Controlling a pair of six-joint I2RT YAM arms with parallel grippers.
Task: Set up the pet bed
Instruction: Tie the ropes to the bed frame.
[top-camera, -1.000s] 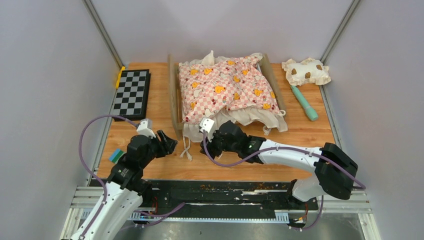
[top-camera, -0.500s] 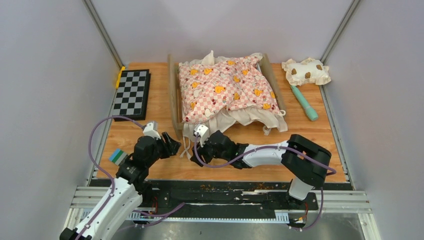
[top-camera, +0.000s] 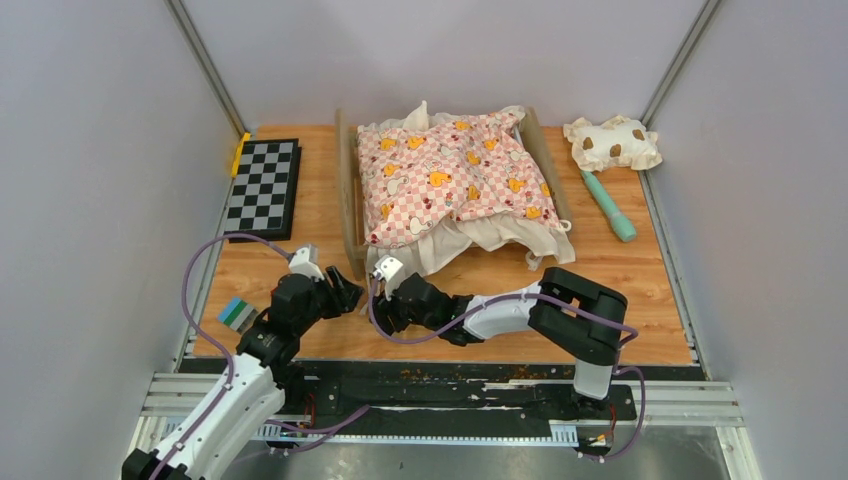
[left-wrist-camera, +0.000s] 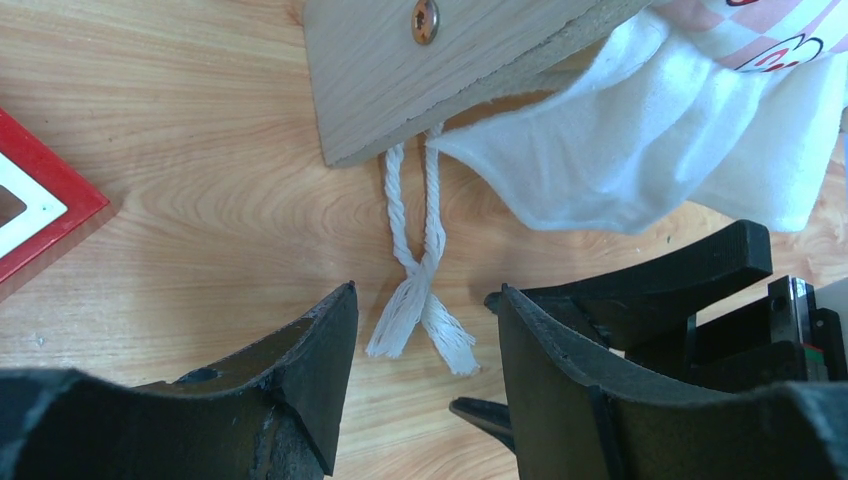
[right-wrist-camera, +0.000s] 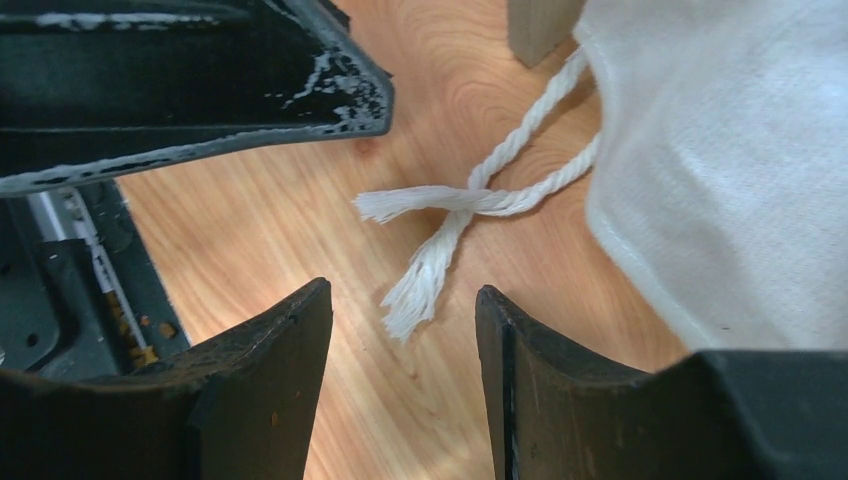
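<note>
– On the table, where did the pet bed (top-camera: 349, 205) stand?
– Toward twelve o'clock from the arms' bases. Its light-wood frame lay under a pink checkered cushion (top-camera: 450, 175), and white fabric (left-wrist-camera: 640, 150) hung over the near end. Two white cords (left-wrist-camera: 415, 290) came from under the frame's near corner and lay crossed on the boards, their ends frayed.
– And the pincers?
– The left gripper (left-wrist-camera: 422, 295) sat at the bed's seven o'clock with its fingers spread. The cord ends lay between them, untouched. The right gripper (right-wrist-camera: 402, 290) faced it from the bed's six o'clock, likewise spread, with one frayed end between its fingers and nothing pinched.
– Other items?
– A checkerboard (top-camera: 263, 185) lay at the bed's nine o'clock. A spotted pillow (top-camera: 612, 142) lay at two o'clock and a teal stick (top-camera: 608, 205) at three, both apart from the frame.
</note>
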